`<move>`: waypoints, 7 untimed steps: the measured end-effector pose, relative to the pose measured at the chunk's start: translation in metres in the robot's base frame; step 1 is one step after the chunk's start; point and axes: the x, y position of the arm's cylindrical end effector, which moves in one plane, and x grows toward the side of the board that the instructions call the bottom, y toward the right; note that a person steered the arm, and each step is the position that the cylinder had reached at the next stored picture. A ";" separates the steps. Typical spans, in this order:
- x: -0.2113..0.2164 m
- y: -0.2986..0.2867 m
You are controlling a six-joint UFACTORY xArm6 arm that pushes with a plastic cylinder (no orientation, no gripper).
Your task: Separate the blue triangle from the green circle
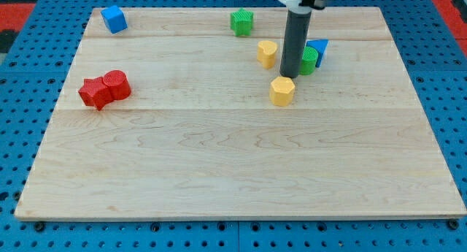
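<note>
The blue triangle [319,49] lies at the view's upper right, touching the green circle [309,61], which sits just to its lower left. My rod comes down from the top, and my tip [290,75] rests on the board against the green circle's left side, partly hiding it. The tip stands just above the yellow hexagon [282,90] and to the right of a yellow rounded block [267,53].
A green block [241,22] lies near the top edge. A blue cube [114,19] sits at the top left. Two red blocks [104,89] touch each other at the left. The wooden board [233,164] rests on a blue pegboard.
</note>
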 end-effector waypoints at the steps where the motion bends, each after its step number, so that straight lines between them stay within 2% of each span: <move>1: -0.014 0.012; 2: -0.062 0.022; 4: -0.125 0.076; 6: -0.177 0.073; 7: -0.187 0.134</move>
